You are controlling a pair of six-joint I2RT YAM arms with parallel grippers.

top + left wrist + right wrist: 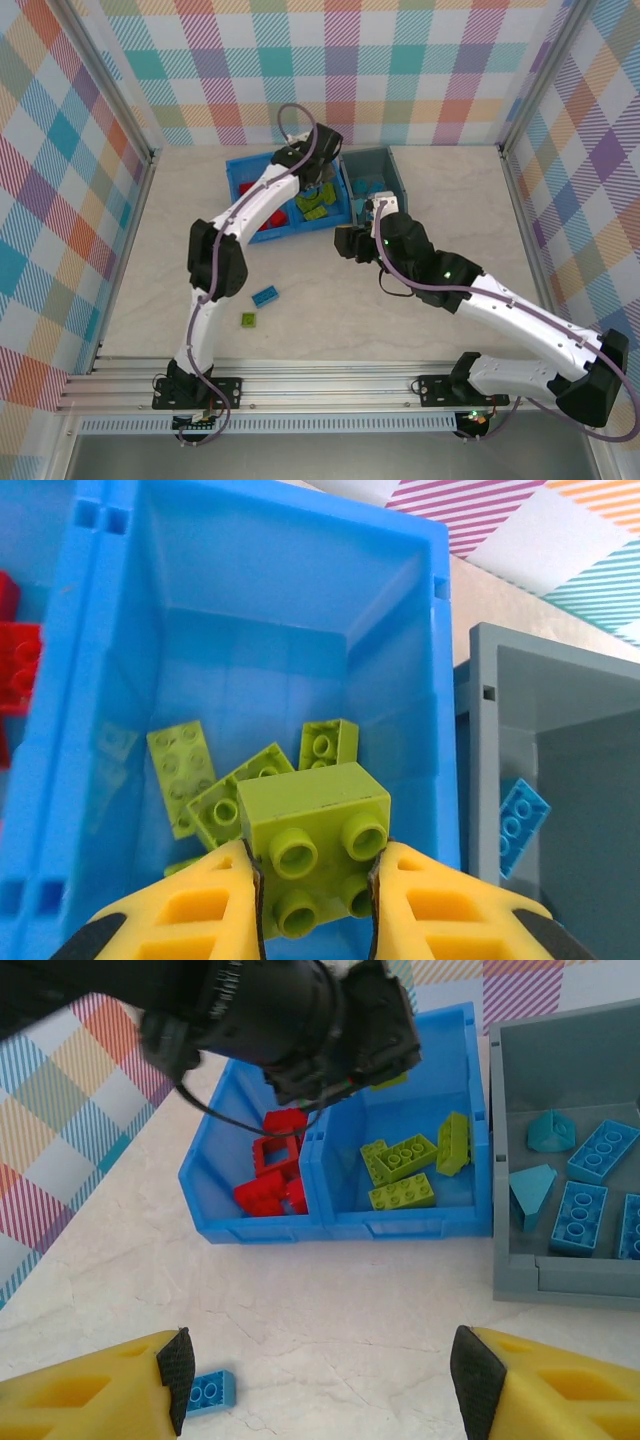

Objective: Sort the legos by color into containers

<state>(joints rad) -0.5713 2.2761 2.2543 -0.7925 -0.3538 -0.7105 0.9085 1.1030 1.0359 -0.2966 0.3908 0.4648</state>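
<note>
The left gripper (315, 880) was closed tight on a lime brick (312, 805), pinching it between the yellow fingers over the right compartment of the blue bin (400, 590), above the green bricks (230, 790) lying there. That looked like the correct compartment, so the main risk lay in the release. The brick hung not far from the wall next to the grey bin (560, 690). If the arm drifted right as the jaws parted, the brick could strike the rim and tip in among the blue bricks (585, 1195), or bounce out onto the table (400, 1300). It might also cling to one finger and drop late.

The right gripper (320, 1380) hung over the table in front of the bins, its jaws wide apart with nothing between them. A loose blue brick (208, 1392) lay near its left finger, and a loose green brick (248, 319) lay just beyond that one. A descent off-centre would likely shove the blue brick along the table rather than straddle it. The two arms also stood close together near the bins, so a careless swing by either could knock the other.
</note>
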